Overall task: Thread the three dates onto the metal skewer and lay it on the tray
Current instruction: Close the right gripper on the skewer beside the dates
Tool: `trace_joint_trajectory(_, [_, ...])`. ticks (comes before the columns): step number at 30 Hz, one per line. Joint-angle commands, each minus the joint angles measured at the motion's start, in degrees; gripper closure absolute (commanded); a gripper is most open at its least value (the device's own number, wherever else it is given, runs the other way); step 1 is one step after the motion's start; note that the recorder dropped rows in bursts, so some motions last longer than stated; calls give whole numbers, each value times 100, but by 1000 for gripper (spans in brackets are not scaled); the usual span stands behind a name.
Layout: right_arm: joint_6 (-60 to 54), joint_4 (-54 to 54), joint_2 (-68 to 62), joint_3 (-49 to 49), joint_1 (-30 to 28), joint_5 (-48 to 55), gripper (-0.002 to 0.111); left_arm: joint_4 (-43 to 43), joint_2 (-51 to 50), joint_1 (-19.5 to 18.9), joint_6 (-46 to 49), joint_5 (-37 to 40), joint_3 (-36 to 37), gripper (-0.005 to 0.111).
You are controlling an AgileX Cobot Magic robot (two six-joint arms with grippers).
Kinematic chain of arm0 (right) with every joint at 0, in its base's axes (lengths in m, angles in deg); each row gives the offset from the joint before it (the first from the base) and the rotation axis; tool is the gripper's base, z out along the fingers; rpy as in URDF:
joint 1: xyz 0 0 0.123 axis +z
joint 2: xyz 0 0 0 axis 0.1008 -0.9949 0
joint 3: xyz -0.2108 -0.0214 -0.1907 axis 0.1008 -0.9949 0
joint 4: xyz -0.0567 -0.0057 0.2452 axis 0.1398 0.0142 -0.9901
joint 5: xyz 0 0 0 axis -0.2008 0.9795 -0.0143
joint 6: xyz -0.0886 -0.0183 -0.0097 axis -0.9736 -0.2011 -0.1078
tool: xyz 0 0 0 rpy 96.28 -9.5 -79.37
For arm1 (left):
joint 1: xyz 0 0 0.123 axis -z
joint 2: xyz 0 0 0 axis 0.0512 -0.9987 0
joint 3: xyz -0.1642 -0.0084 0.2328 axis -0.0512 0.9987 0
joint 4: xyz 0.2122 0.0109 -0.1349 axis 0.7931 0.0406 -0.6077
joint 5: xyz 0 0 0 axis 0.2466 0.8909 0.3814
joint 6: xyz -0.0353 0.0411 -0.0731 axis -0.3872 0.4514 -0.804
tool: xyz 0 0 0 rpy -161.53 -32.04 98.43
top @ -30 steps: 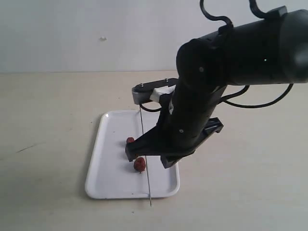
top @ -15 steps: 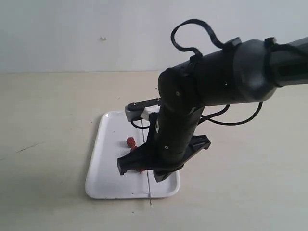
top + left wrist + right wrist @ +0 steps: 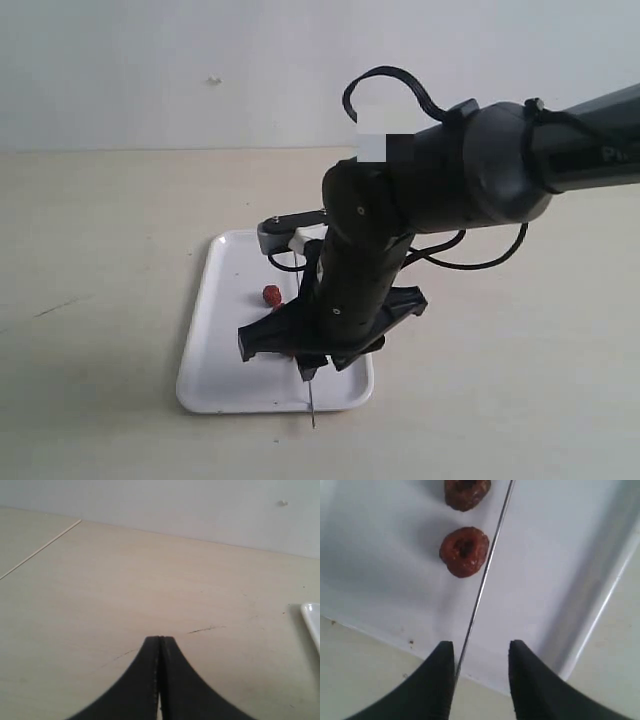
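Observation:
The white tray (image 3: pixel 215 340) lies on the table under my right arm. In the right wrist view two dark red dates (image 3: pixel 465 551) (image 3: pixel 466 490) rest on it. The thin metal skewer (image 3: pixel 485 575) runs along their edge; whether it pierces them I cannot tell. A third date shows farther back on the tray in the exterior view. My right gripper (image 3: pixel 481 647) is open just above the tray's rim, with the skewer passing close to one finger (image 3: pixel 442 680). In the exterior view one date (image 3: pixel 271 295) and the skewer's tip (image 3: pixel 311 410) show past the arm. My left gripper (image 3: pixel 160 639) is shut on nothing over bare table.
The right arm's bulk (image 3: pixel 440 190) hides much of the tray's right half in the exterior view. A corner of the tray (image 3: pixel 311 620) shows in the left wrist view. Bare beige tabletop (image 3: pixel 100 300) surrounds the tray, with a pale wall behind.
My right arm has swung lower and leftward over the tray. Its jaws have gone from shut to open, and the skewer lies loose between them. The left gripper has stayed shut.

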Motion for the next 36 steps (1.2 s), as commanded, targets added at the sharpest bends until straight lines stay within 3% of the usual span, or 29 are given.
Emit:
trace_joint_trajectory(1, [276,-13,-131,40,13,-77,70,-11,25,-8,28,-5,-14,107])
trace_joint_trajectory(21, [772,67,-513,40,13,-711,70,-11,25,-8,28,-5,-14,107])
trace_joint_trajectory(29, [1211,496,-513,40,13,-667,81,-11,25,-8,28,-5,-14,107])
trace_joint_trajectory(36, [1212,496,-513,40,13,-631,82,-11,25,-8,28,-5,-14,107])
